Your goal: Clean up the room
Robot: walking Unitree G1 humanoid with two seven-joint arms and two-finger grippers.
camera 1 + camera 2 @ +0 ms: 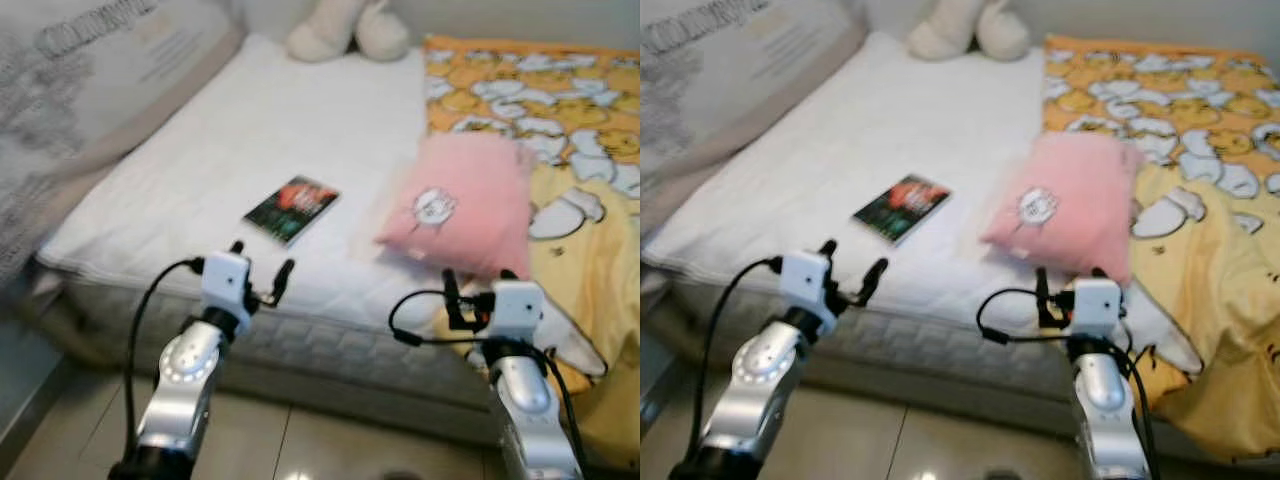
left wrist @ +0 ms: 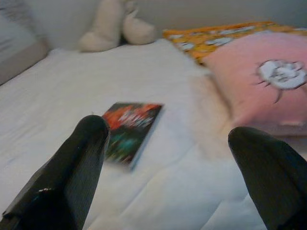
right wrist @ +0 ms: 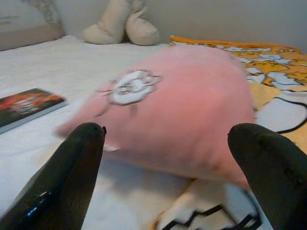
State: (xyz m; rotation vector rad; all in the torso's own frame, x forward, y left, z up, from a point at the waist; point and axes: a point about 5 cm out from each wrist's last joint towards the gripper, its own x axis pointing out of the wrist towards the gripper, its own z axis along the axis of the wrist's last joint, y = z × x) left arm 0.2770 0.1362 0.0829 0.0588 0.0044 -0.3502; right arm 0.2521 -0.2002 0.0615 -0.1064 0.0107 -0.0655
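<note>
Progress: judged barely begun. Nothing is held, and the loose items lie on the bed; all the tidying looks still to be done.

Bed (image 1: 250, 130): white quilted mattress cover, bare over its left part. A large printed cushion or headboard pad (image 1: 80, 70), grey with lettering, leans along its left side.

Blanket (image 1: 590, 150): orange-yellow with white cartoon duck figures, spread over the right part of the bed and hanging rumpled over the near edge toward the floor. Likely wants straightening.

Pink pillow (image 1: 468, 205): plump, soft-looking, with a small white round emblem on its face. It lies half on the white cover, half on the blanket, near the bed's front edge, directly ahead of the right gripper.

Plush toy (image 1: 345, 30): cream-coloured, at the far end of the bed against the wall; its form is not clear.

Book (image 1: 292, 208): thin, dark cover with red and green print, lying flat and askew on the white cover, left of the pillow and apart from it, ahead of the left gripper.

Left gripper (image 1: 262, 272): raised before the mattress edge, short of the book, fingers (image 2: 72, 167) spread wide, grasping nothing.

Right gripper (image 3: 165, 158): raised at the bed's near edge, just before the pillow, fingers parted wide, likewise empty.

Floor (image 1: 300, 440): pale glossy tiles at the foot of the bed.
</note>
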